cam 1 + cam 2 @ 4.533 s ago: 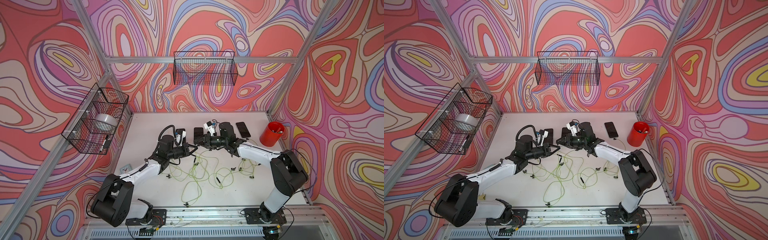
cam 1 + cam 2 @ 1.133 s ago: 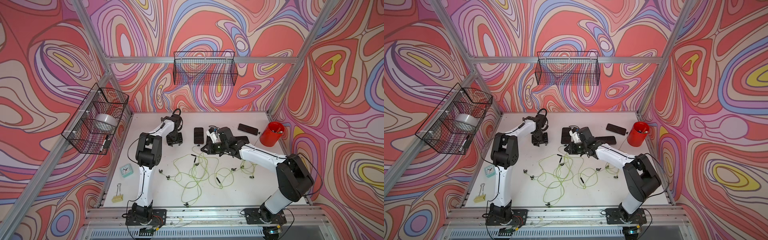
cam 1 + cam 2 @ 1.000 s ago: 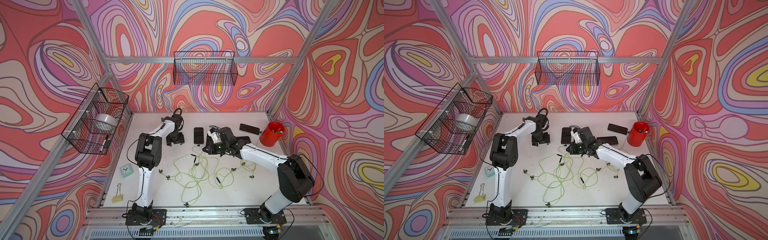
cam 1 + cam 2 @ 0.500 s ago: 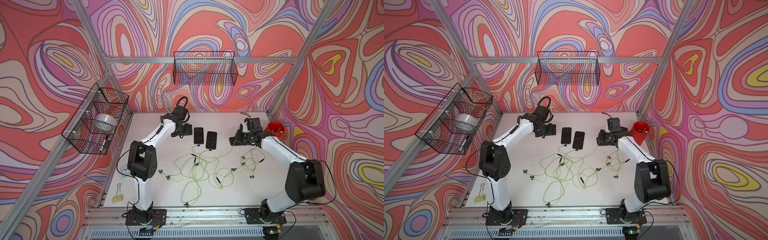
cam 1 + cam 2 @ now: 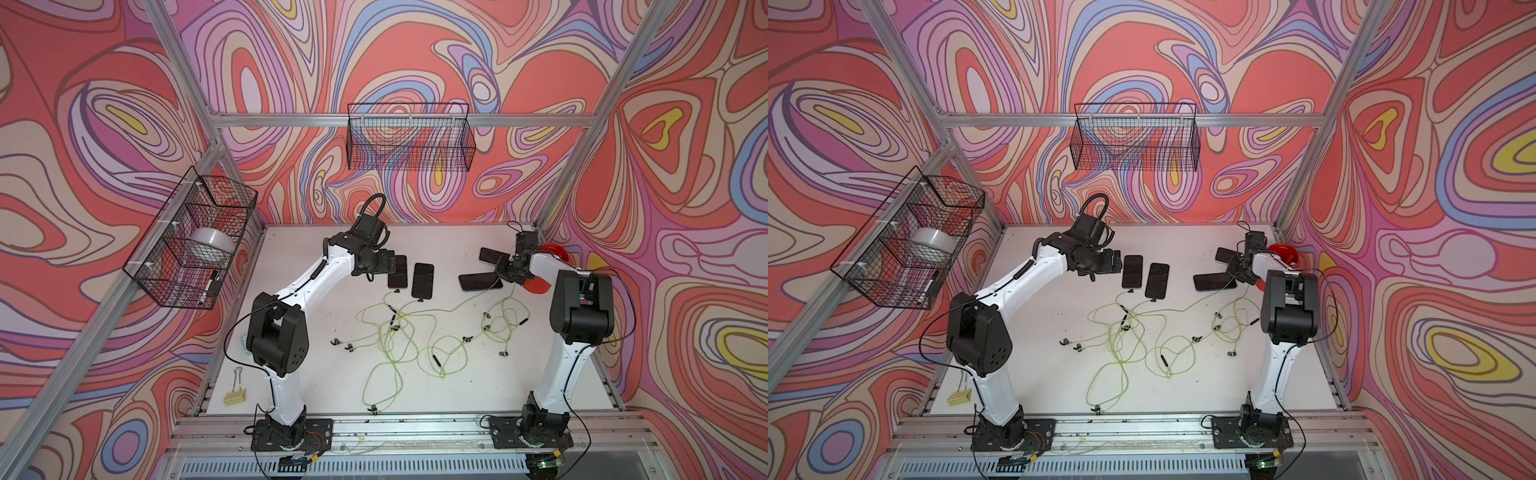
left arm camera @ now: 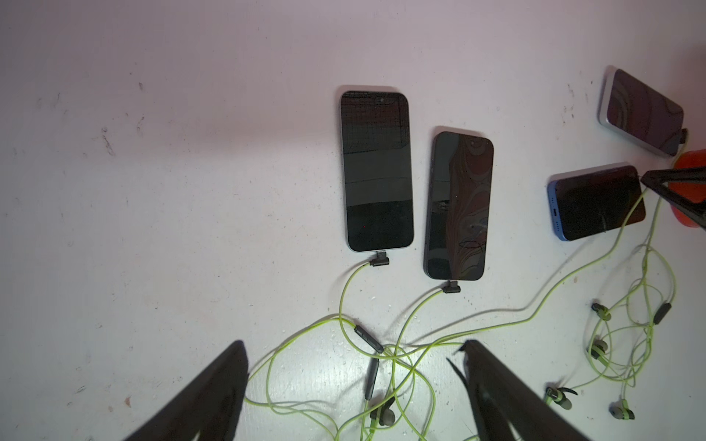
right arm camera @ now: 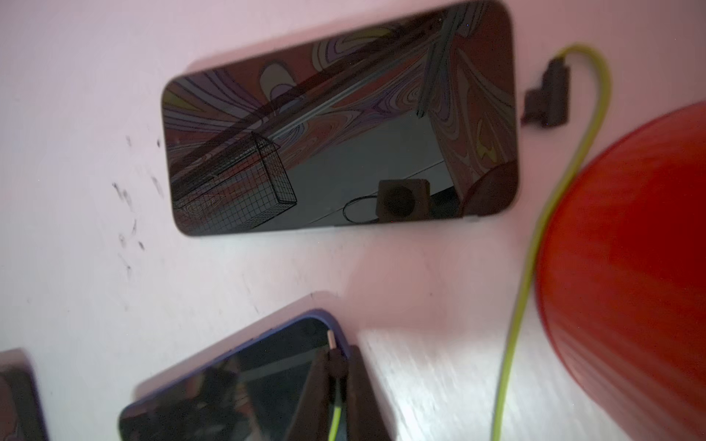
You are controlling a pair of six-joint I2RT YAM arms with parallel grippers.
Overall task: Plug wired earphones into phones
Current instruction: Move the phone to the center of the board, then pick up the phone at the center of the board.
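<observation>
A: Since the right gripper (image 7: 337, 353) is clenched on an earphone plug (image 7: 331, 340) with the tip poking past its fingers, it looks set to insert. The blue-edged phone (image 7: 229, 382) sits right beneath it.
B: Left gripper (image 6: 352, 345)?
A: Released and empty. The two phones (image 6: 376, 172) just ahead of it are already wired, so there's nothing to hold.

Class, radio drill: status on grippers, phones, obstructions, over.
Left gripper open, empty. Right gripper shut on earphone plug by blue-edged phone. Two phones plugged. Red cup close beside.
</observation>
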